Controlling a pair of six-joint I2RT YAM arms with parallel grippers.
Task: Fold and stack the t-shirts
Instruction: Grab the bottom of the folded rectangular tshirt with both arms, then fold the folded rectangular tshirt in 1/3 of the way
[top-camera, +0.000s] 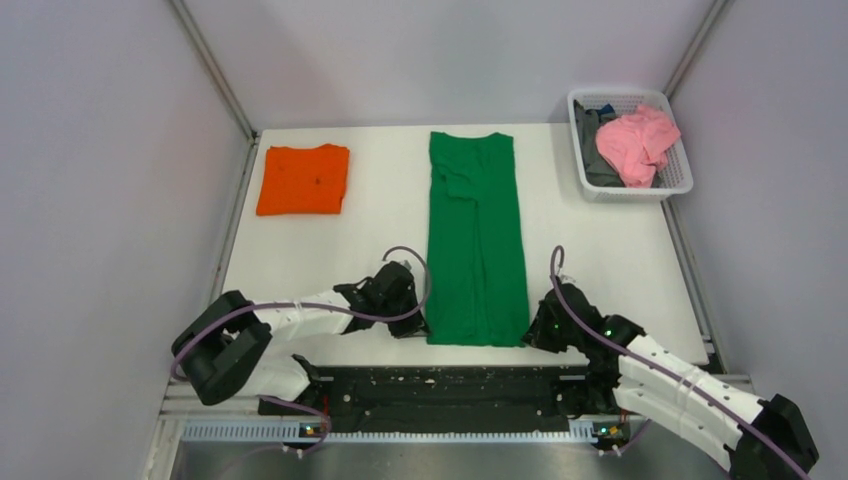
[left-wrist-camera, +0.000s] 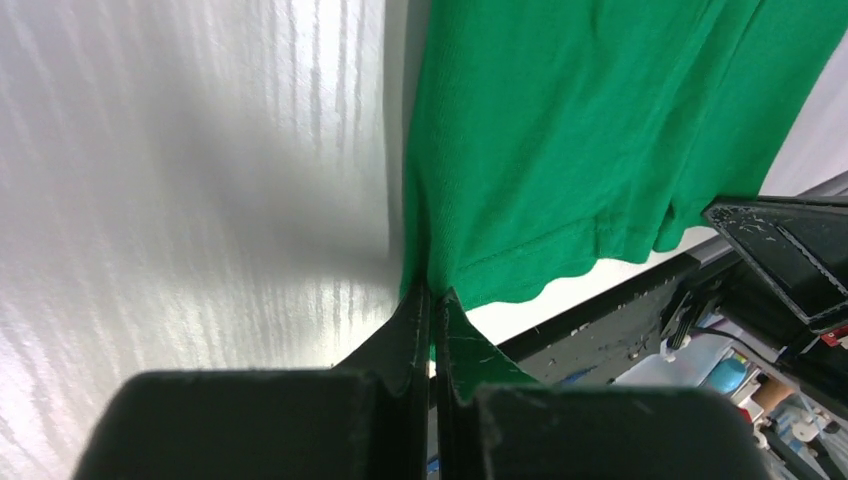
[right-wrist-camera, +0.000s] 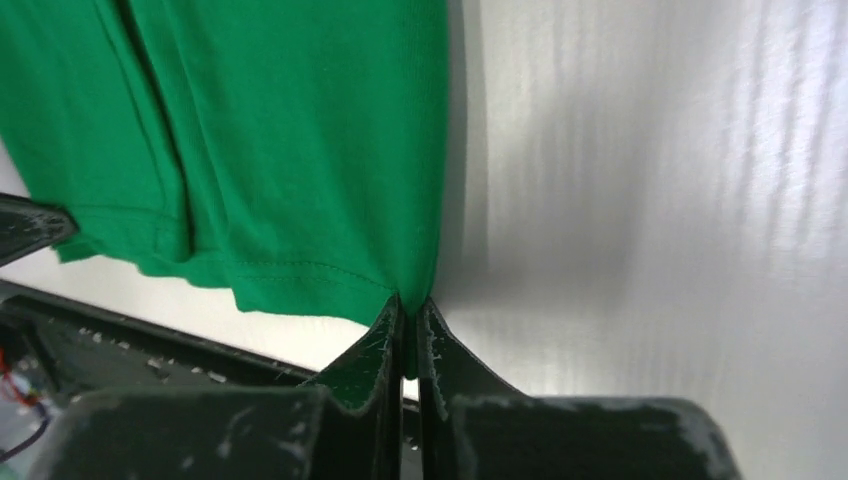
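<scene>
The green shirt (top-camera: 476, 240), a long strip at centre, has its near hem corners pinched in the left gripper (left-wrist-camera: 431, 295) at 7 o'clock and the right gripper (right-wrist-camera: 410, 305) at 5, likely to fold that hem toward 12; the orange shirt (top-camera: 303, 180) lies folded at 10.

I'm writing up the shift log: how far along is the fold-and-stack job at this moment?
Done: the orange t-shirt lies folded into a square at the far left. In hand: the green t-shirt is narrowed to a long strip, and the left gripper and right gripper each pinch a near corner of its hem. Left: folding it crosswise, then stacking the two shirts, which lie apart.
</scene>
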